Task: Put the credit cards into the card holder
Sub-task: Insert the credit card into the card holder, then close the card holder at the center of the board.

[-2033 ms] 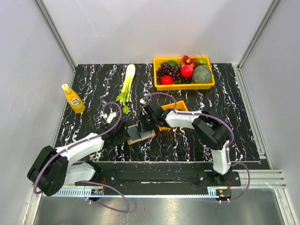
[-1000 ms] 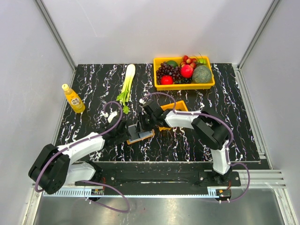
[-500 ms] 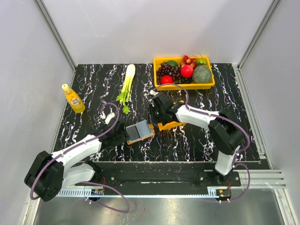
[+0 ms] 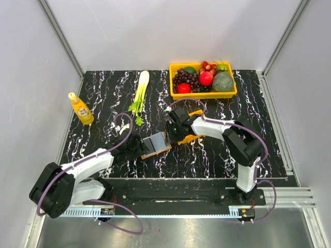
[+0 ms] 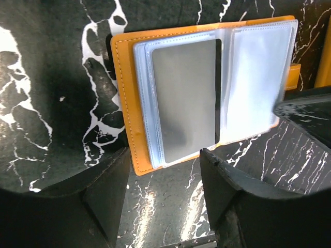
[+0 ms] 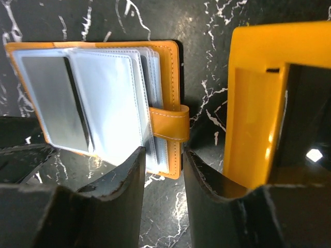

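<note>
The orange card holder (image 4: 157,144) lies open on the black marble table, its clear sleeves spread. A grey credit card (image 5: 186,101) sits in the left sleeve; it also shows in the right wrist view (image 6: 51,101). No loose cards show. My left gripper (image 4: 138,148) is open at the holder's left edge, with the holder's near left corner between its fingers (image 5: 163,160). My right gripper (image 4: 173,135) is open a narrow way at the holder's right edge. Its tips (image 6: 164,155) straddle the corner below the strap clasp (image 6: 168,124), which they do not visibly pinch.
A small orange raised-wall tray (image 4: 192,129) stands just right of the holder, close beside my right gripper (image 6: 256,103). A yellow fruit basket (image 4: 203,94) is at the back, a celery stalk (image 4: 140,92) back centre, and a yellow bottle (image 4: 80,108) far left.
My right gripper has moved right to the holder's right edge. The left gripper is still at the holder's left edge. The holder has shifted slightly.
</note>
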`<state>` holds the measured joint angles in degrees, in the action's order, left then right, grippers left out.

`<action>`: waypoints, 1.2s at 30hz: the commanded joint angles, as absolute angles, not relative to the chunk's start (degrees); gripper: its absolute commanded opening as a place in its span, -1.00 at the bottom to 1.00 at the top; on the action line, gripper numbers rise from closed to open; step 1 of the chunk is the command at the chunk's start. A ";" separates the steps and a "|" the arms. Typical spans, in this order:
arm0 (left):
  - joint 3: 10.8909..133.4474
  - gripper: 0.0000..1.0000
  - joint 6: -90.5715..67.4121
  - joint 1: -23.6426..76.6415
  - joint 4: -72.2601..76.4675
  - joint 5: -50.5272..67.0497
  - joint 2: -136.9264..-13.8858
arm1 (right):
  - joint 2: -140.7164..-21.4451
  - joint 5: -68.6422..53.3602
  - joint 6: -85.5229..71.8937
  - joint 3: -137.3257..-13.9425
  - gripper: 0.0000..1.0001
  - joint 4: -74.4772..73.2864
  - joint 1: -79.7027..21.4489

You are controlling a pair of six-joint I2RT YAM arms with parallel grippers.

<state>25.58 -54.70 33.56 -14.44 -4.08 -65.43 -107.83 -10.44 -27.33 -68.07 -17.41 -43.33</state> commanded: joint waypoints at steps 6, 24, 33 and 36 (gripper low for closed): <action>22.94 0.14 -55.72 33.40 -9.24 1.40 -67.94 | -110.22 -17.65 -30.67 -67.68 -0.18 -11.35 -43.15; 29.17 0.06 -53.00 33.40 -7.03 2.63 -60.20 | -109.69 -22.15 -32.78 -63.28 -0.22 -6.24 -43.77; 32.87 0.08 -51.94 33.40 -5.80 3.96 -63.81 | -108.98 -21.80 -34.19 -62.40 -0.22 -5.10 -45.53; 34.01 0.14 -51.33 33.40 -4.49 4.74 -64.07 | -108.63 -21.71 -34.89 -61.53 -0.21 -4.31 -46.14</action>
